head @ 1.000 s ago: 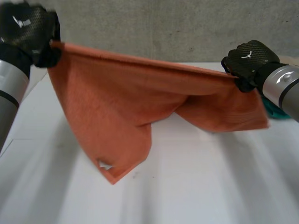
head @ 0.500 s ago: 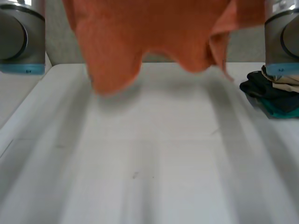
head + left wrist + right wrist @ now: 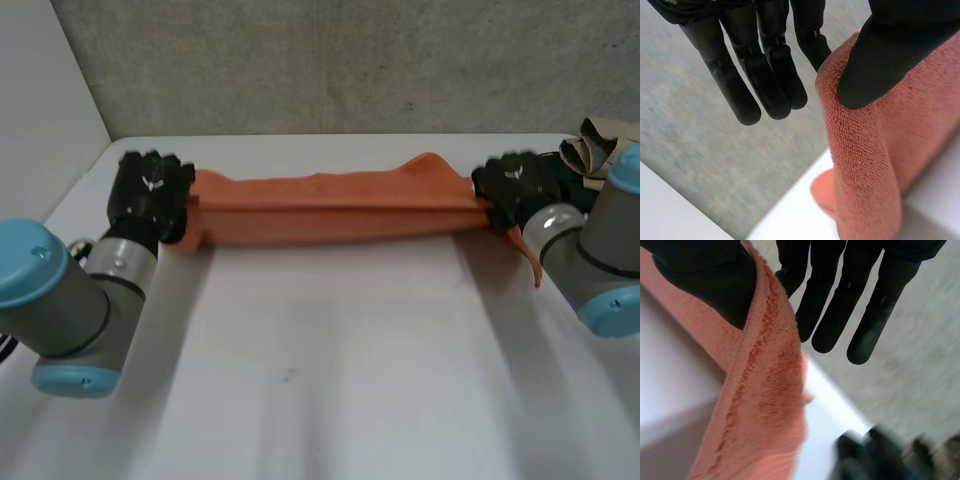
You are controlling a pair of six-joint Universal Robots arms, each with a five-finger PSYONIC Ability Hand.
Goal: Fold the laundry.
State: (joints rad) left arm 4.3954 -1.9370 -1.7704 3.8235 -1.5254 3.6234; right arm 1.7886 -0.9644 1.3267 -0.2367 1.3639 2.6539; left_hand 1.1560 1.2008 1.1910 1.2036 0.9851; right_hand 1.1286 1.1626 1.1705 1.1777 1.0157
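One orange towel (image 3: 330, 208) — two robot hands (image 3: 150, 195) (image 3: 512, 185)

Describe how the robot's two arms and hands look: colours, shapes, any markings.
The left hand and right hand are black, with a small white mark on the back. Their fingers are thick, segmented and round-tipped. Each wrist is silver-grey. The left arm and right arm have bulky grey cylindrical joints with light-blue caps.
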